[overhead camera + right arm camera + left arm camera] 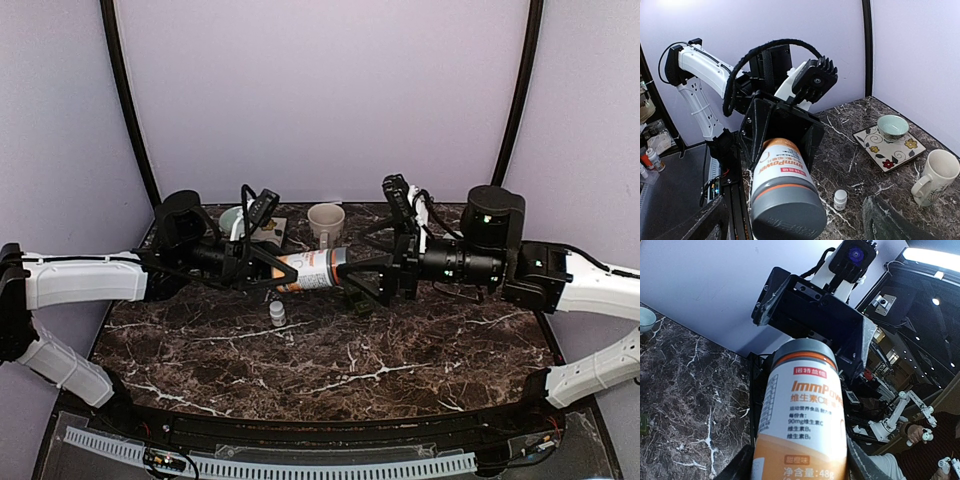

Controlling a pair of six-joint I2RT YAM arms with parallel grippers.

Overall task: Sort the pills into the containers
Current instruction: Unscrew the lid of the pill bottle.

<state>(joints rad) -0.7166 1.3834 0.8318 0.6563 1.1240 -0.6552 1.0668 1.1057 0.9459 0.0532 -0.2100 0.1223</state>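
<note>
My left gripper (272,270) is shut on the base end of an orange-and-white pill bottle (312,270) and holds it level above the table. Its black fingers (735,467) flank the bottle's label (807,405). The bottle's grey cap (785,212) points at my right gripper (346,276), which is open, its fingers (885,220) spread wide on either side of the cap without touching it. A sliver of the dark green containers (642,424) shows on the table at the left edge of the left wrist view. No loose pills are in view.
A small white bottle (277,313) stands on the marble under the big bottle. Behind are a cream mug (326,222) and a pale green bowl (892,127) on a flowered tile (890,150). Lilac walls close the back and sides.
</note>
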